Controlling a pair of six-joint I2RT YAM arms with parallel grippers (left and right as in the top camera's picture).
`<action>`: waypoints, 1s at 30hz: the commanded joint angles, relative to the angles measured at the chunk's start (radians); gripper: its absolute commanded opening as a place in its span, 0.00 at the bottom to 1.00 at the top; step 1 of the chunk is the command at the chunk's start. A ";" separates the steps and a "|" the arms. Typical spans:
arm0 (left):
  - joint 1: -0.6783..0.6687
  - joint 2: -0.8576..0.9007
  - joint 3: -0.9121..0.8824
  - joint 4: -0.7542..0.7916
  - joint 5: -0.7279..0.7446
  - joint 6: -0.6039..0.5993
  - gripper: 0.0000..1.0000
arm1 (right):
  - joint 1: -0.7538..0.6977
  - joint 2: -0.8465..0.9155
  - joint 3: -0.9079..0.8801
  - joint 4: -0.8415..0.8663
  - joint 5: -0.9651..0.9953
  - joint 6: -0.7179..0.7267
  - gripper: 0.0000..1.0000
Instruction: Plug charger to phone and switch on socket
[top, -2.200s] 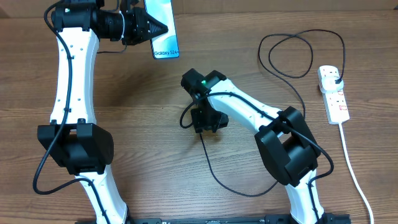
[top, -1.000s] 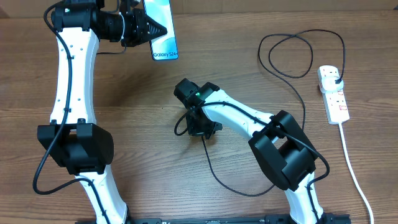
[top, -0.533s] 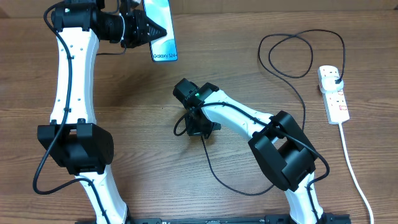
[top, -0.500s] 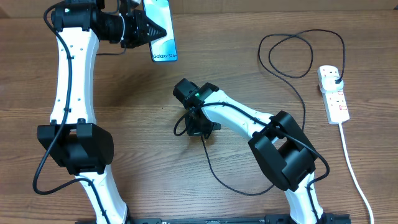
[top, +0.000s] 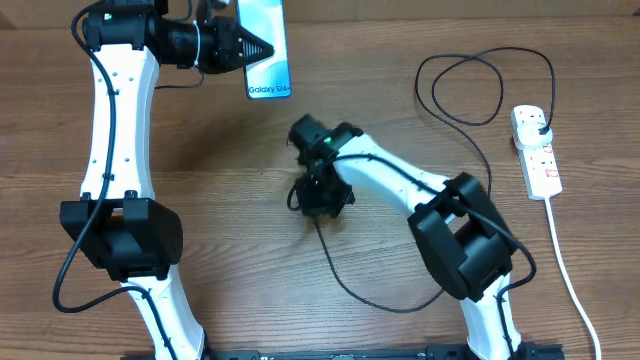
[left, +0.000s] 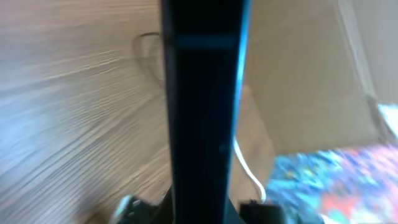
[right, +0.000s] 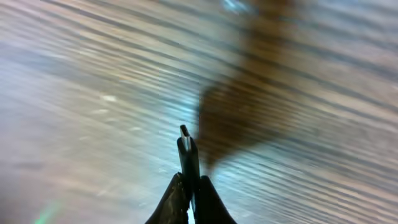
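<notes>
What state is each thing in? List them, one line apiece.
left hand: shut on the phone.
right hand: shut on the charger tip.
phone: lifted, nothing plugged in.
charger: plug in the socket, tip apart from the phone.
socket: charger plugged in, switch position unreadable.
</notes>
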 joint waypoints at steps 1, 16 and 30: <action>-0.003 -0.008 0.013 0.035 0.334 0.146 0.04 | -0.075 -0.117 0.051 0.007 -0.301 -0.151 0.04; -0.005 -0.008 0.013 0.104 0.513 0.052 0.04 | -0.296 -0.404 0.051 0.078 -0.771 -0.258 0.04; -0.025 -0.008 0.013 0.080 0.501 0.053 0.04 | -0.297 -0.479 0.053 0.218 -0.735 -0.141 0.04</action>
